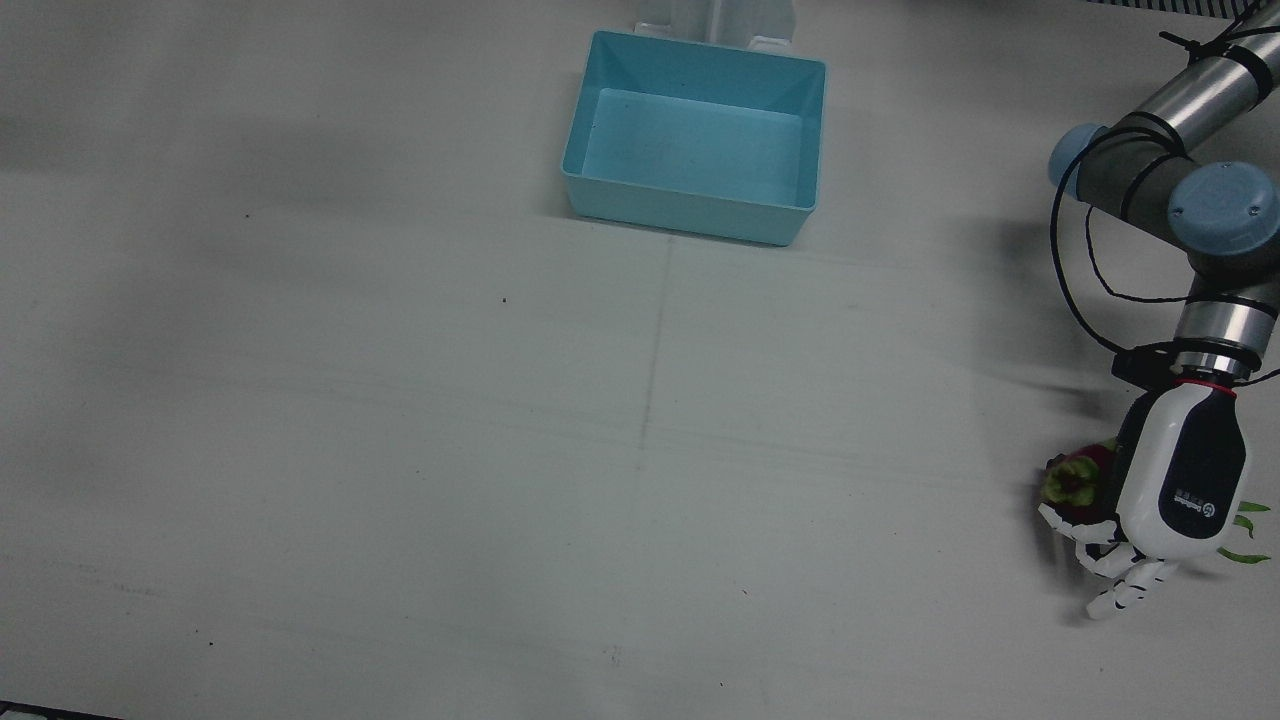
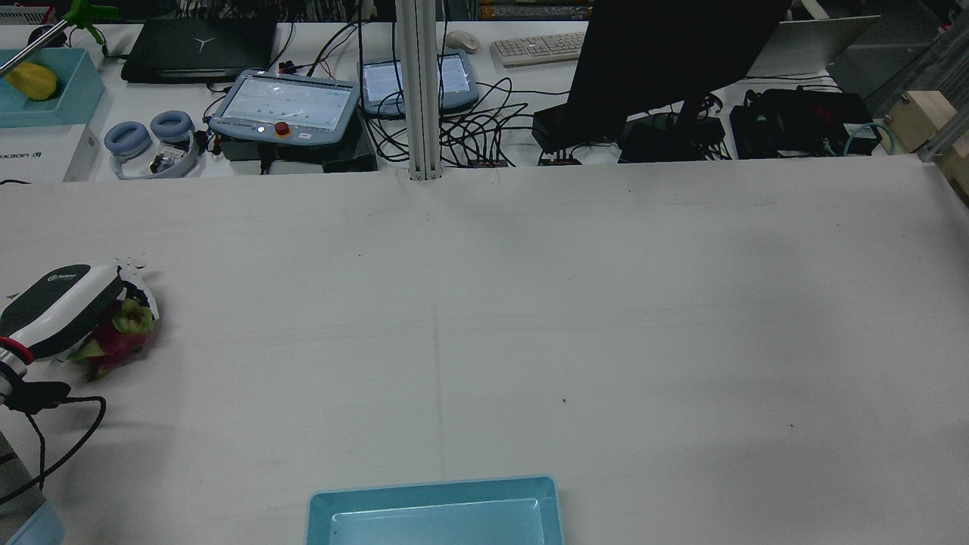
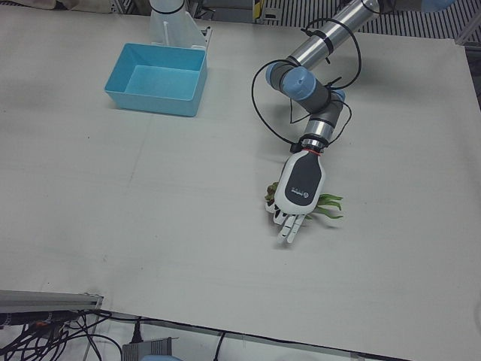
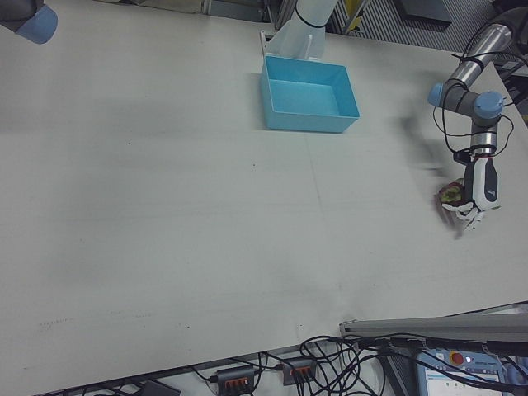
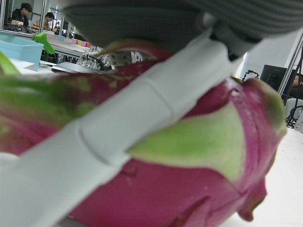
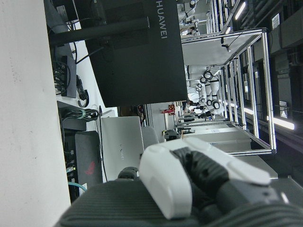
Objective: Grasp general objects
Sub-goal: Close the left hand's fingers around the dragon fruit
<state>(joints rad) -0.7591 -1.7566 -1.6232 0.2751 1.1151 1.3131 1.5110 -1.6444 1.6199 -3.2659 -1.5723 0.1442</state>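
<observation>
Closing on the dragon fruit (image 1: 1075, 482) at lower right of the front view, the left hand (image 1: 1180, 490) drapes fingers (image 5: 118, 137) over it, grip seemingly incomplete; thumb should wrap under before lifting off the table (image 1: 640, 450).

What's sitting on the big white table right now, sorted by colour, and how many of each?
Blue: 1, the empty bin
Pink and green: 1, the dragon fruit under the left hand
Total: 2

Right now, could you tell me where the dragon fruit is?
The dragon fruit lies on the table at the front view's far right, under the left hand, far from the blue bin.
</observation>
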